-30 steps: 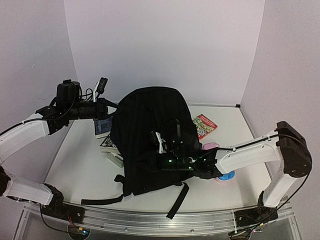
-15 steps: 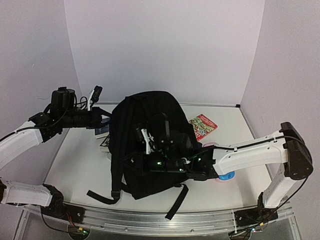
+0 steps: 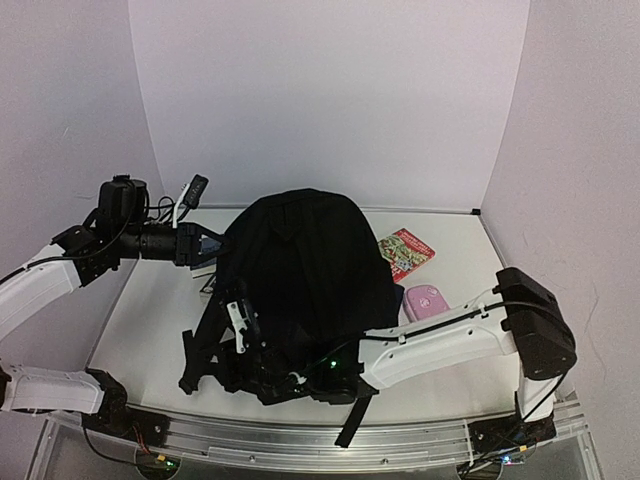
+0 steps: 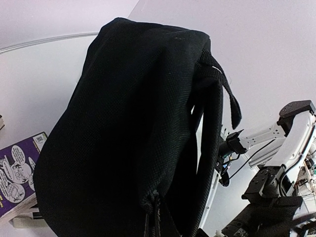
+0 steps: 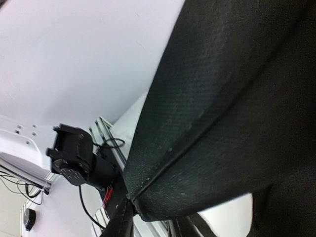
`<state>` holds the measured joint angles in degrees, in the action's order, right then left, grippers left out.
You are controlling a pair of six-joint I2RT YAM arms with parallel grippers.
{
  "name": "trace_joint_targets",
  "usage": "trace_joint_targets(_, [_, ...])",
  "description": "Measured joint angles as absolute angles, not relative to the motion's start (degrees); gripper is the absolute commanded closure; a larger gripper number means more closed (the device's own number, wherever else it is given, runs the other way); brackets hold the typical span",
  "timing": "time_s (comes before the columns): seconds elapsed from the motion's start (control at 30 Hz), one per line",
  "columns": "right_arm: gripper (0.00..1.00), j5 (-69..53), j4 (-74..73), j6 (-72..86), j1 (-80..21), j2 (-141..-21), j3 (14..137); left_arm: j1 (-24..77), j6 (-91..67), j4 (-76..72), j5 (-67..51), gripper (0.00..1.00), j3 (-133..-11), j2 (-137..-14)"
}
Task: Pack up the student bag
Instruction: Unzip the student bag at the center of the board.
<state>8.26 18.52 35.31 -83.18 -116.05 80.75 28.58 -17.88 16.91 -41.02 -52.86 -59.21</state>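
The student bag [image 3: 310, 270], a large black fabric backpack, stands bulging in the middle of the table, its straps [image 3: 200, 360] hanging at the front left. My left gripper [image 3: 207, 244] is at the bag's upper left edge, shut on a pinch of its fabric. The left wrist view shows the bag [image 4: 128, 123] filling the frame and gathering at the jaws. My right gripper [image 3: 245, 340] reaches across the front to the bag's lower left corner. In the right wrist view the bag's seamed edge [image 5: 212, 128] runs into the partly open jaws.
A red picture book [image 3: 407, 252] lies at the back right and a pink pencil case [image 3: 423, 300] lies right of the bag. A purple comic book [image 4: 17, 170] lies on a stack under the bag's left side. The right arm [image 3: 450, 335] spans the table's front.
My right gripper has swept left and toward the front along the bag's bottom, pulling it round. The bag's top now sits slightly lower and the pink case is uncovered. The left gripper has barely moved.
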Motion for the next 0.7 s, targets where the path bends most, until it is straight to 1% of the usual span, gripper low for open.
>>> trace_joint_targets(0.07, [0.36,9.6,16.5,34.4,-84.1,-116.1,80.8,28.6,-16.2,18.4,-41.1,1.00,-53.3,-58.9])
trace_joint_targets(0.17, [0.29,10.0,14.4,33.4,-85.1,-114.6,80.3,28.6,-13.4,21.5,-41.4,1.00,-54.8,-59.0])
trace_joint_targets(0.4, [0.24,10.4,5.2,32.3,-85.1,-104.2,76.3,28.6,-6.9,28.4,-41.9,1.00,-60.6,-62.0])
trace_joint_targets(0.57, [0.22,12.0,0.8,32.5,-84.4,-96.7,72.7,28.6,-3.6,29.6,-41.0,1.00,-61.2,-62.4])
trace_joint_targets(0.63, [0.24,12.2,-0.1,32.6,-83.6,-94.5,70.8,28.6,-2.8,29.6,-40.4,1.00,-61.2,-62.4])
trace_joint_targets(0.7, [0.29,12.0,-0.6,32.8,-82.1,-92.8,68.5,28.6,-2.4,29.5,-39.9,1.00,-61.1,-62.4])
